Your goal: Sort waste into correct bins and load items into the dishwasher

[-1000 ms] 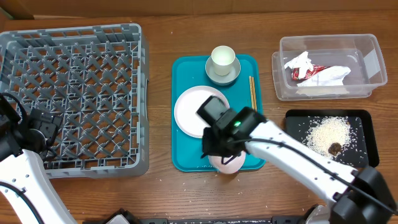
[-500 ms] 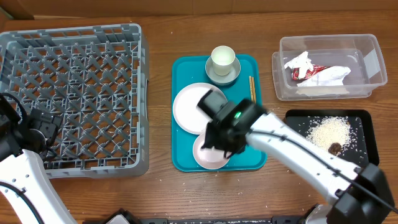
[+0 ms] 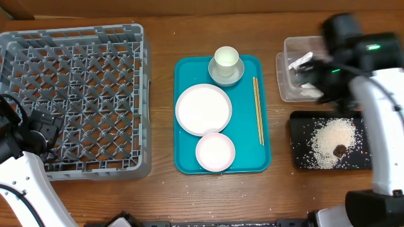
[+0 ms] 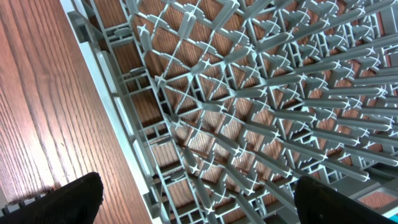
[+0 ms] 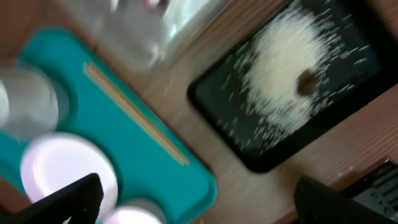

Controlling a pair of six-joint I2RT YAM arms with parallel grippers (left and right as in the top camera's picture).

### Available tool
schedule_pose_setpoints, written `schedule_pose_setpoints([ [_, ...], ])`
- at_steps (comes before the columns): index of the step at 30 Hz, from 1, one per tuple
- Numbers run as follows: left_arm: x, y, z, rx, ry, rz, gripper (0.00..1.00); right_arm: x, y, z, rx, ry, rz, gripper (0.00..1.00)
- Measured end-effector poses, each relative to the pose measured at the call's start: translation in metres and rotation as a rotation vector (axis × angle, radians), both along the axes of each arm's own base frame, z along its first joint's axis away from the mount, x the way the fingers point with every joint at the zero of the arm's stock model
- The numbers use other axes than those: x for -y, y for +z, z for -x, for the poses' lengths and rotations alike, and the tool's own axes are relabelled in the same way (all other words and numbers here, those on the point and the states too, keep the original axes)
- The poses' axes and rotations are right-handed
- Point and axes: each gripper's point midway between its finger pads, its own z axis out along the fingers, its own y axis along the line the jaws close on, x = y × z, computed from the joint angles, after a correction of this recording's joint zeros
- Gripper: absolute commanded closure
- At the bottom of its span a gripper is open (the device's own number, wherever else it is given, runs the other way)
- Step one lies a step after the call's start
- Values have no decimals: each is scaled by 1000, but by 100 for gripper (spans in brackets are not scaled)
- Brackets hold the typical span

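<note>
Grey plastic dish rack crate [image 3: 76,94], big, square and lattice-floored, fills the left of the wooden counter [image 3: 158,38]. My left claw [image 4: 205,199] hangs over its near left edge, released, with the fingers spread wide and nothing between them.

On the large teal serving tray [image 3: 247,142] at the middle lie the dishes. The flat round white plate [image 3: 203,109] is in the centre, and the small round white bowl [image 3: 215,152] sits just in front of it, touching its rim. At the far end the small white cup [image 3: 226,58] stands inside the pale grey-green bowl [image 3: 227,77]. A pair of wooden chopsticks [image 3: 257,110] lies along the tray's right side.

My right arm is a blur over the clear plastic rectangular tub [image 3: 287,88] at the far right, where a bit of crumpled white paper napkin [image 3: 300,63] shows. My right claw [image 5: 199,202] is released too, fingers far apart and holding nothing.

Nearer me, the shallow black rectangular tray [image 3: 300,126] holds the loose white rice grains [image 3: 328,135], with the small brown food scrap [image 3: 339,150] among them.
</note>
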Motion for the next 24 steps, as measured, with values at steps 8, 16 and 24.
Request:
schedule_pose_setpoints([
  [8, -2, 2, -4, 19, -2, -8, 0, 126, 9, 11, 66, -342, 67, 0],
  [16, 73, -6, -7, 86, -105, 375, 0, 176, 14, 20, 127, -479, 94, 0],
  [24, 181, 10, -30, 136, -602, 568, 0, 178, 14, 20, 128, -482, 95, 0],
])
